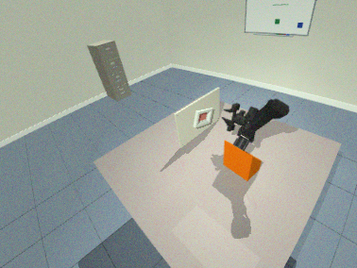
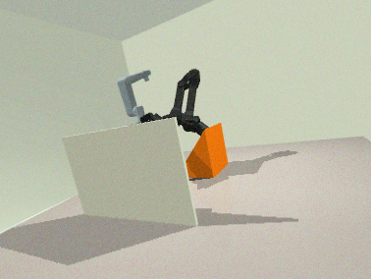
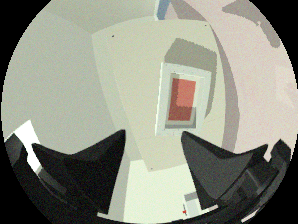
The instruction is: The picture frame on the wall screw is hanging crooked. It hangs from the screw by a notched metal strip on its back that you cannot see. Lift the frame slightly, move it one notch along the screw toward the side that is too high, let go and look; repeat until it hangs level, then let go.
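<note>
The white picture frame (image 1: 196, 120) (image 3: 187, 70) with a red picture hangs on the front of the upright cream panel (image 1: 184, 127) (image 2: 128, 172) (image 3: 135, 90). In the top view it sits turned against the panel's edges, its left side high and its right side low. The exterior view shows only the panel's back, so the frame is hidden there. The screw and the notched strip are hidden. My gripper (image 1: 224, 114) (image 3: 154, 135) is open and empty, in front of the panel to the right of the frame in the top view. In the wrist view the frame lies beyond the fingertips, with no visible contact.
An orange wedge-shaped block (image 1: 236, 160) (image 2: 219, 149) stands on the table (image 1: 142, 175) (image 2: 294, 192) beside the arm. A grey bracket-like object (image 2: 126, 95) rises behind the panel. A filing cabinet (image 1: 110, 71) and a whiteboard (image 1: 262, 21) are in the background.
</note>
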Controlling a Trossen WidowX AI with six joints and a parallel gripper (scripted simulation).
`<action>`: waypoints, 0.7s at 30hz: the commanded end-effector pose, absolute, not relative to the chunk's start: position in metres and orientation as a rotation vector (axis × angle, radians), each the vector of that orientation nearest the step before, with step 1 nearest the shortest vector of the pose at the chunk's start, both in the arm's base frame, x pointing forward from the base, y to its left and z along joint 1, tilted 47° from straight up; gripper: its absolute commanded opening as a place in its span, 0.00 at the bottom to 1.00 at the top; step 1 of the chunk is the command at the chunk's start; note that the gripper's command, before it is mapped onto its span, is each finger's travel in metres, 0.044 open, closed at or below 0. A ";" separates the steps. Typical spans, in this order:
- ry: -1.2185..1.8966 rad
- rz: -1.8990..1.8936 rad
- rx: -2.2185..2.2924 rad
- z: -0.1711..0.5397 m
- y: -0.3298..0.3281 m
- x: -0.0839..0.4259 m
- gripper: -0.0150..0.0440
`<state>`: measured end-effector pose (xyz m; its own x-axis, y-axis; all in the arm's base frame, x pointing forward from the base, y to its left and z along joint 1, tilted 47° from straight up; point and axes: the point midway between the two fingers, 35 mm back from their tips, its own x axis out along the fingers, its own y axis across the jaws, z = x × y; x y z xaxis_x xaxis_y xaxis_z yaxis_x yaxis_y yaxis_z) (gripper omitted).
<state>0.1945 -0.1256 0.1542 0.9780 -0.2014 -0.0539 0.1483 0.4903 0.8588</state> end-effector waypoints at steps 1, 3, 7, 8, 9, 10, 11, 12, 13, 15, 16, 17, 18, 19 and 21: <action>-0.058 -0.215 1.043 0.151 -0.133 0.202 0.69; -0.058 -0.215 1.044 0.148 -0.137 0.207 0.69; -0.058 -0.214 1.046 0.140 -0.144 0.217 0.69; -0.058 -0.214 1.046 0.138 -0.145 0.219 0.69; -0.058 -0.213 1.047 0.136 -0.147 0.222 0.69; -0.058 -0.213 1.047 0.134 -0.148 0.224 0.69; -0.059 -0.213 1.047 0.131 -0.149 0.226 0.69; -0.059 -0.213 1.048 0.129 -0.149 0.227 0.69; -0.059 -0.213 1.048 0.128 -0.150 0.228 0.69; -0.059 -0.213 1.048 0.128 -0.150 0.228 0.69; -0.059 -0.213 1.048 0.128 -0.150 0.228 0.69; -0.059 -0.213 1.048 0.128 -0.150 0.228 0.69; -0.059 -0.213 1.048 0.128 -0.150 0.228 0.69; -0.059 -0.213 1.048 0.128 -0.151 0.230 0.69; -0.059 -0.213 1.048 0.129 -0.154 0.237 0.69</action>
<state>0.2308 -0.1503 0.1281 0.9781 -0.2008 -0.0542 0.1471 0.4841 0.8626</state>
